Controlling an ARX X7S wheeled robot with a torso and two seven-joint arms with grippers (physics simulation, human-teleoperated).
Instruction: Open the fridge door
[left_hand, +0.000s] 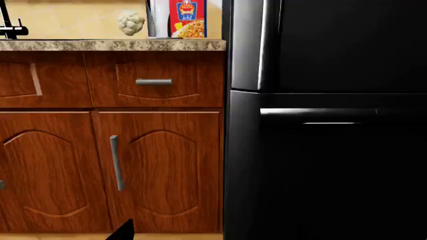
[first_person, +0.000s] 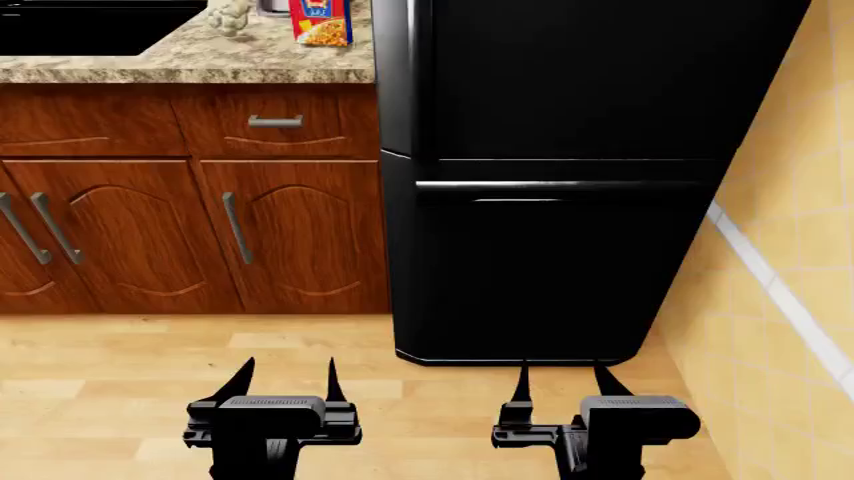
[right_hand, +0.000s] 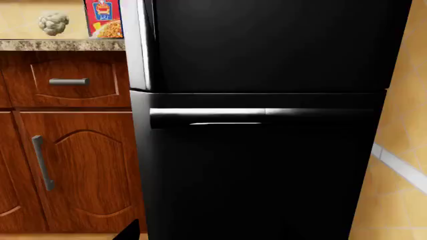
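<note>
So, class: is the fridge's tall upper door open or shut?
Shut. The fridge door sits flush above the lower panel, with no white inner face showing.

A home kitchen: black fridge (first_person: 561, 180), wooden cabinets (first_person: 187, 220), granite counter (first_person: 200, 65), sink (first_person: 94, 25).

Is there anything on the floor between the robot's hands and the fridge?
No. In the head view only bare wooden floor lies between both hands (left, right) and the black fridge door.

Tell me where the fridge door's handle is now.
In the head view, the handle runs vertically along the fridge door's left edge, beside the counter.
</note>
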